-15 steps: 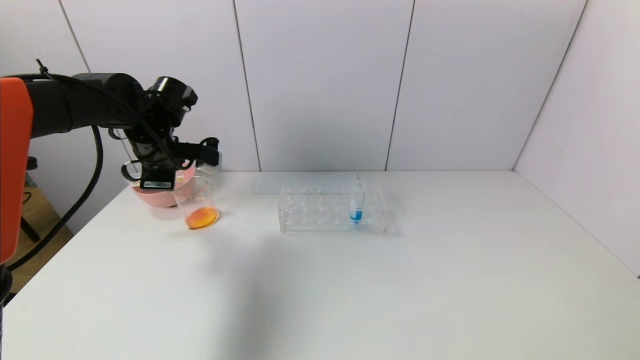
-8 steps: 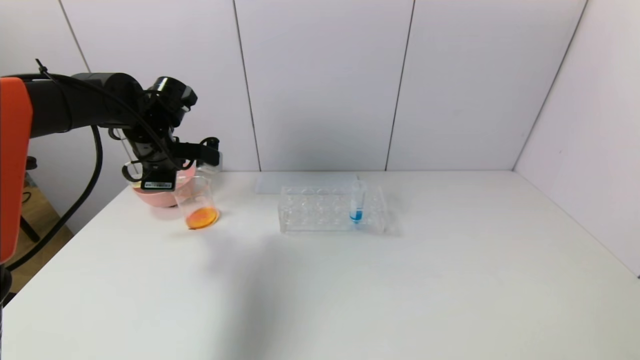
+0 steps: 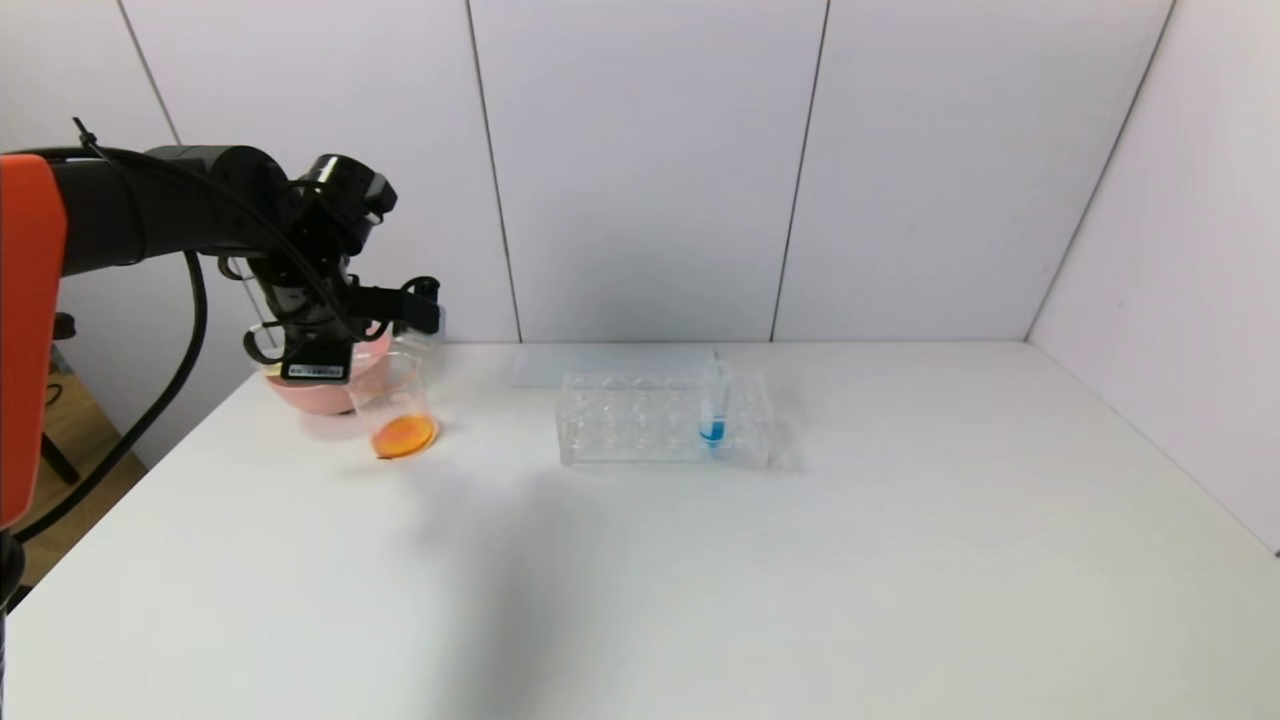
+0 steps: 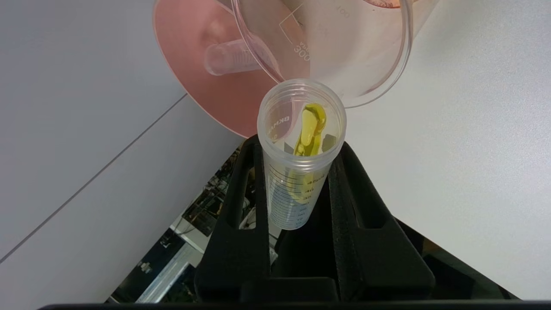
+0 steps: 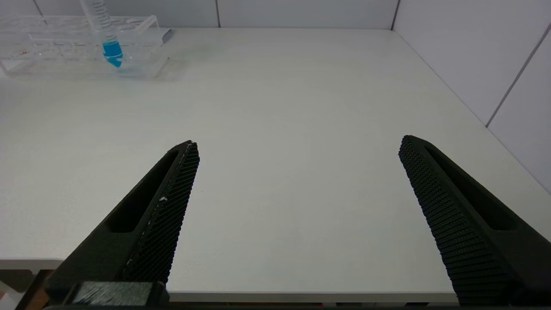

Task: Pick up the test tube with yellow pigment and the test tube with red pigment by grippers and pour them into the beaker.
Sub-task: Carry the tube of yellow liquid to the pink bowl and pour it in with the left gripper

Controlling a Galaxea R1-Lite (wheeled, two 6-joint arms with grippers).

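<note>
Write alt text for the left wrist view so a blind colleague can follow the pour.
The left end effector grips the test tube with yellow pigment, its open mouth beside the rim of the beaker, yellow liquid streaking its inner wall. An empty tube lies in the pink bowl behind.

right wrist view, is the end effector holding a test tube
No, the right end effector is open over bare table, nothing between its fingers.

The test tube with yellow pigment [image 4: 301, 150], clear and graduated, lies tipped with its open mouth at the rim of the beaker [image 3: 393, 405], a yellow streak running inside it. The beaker stands upright on the tabletop [image 3: 640, 560], holding orange liquid at its bottom.
</note>
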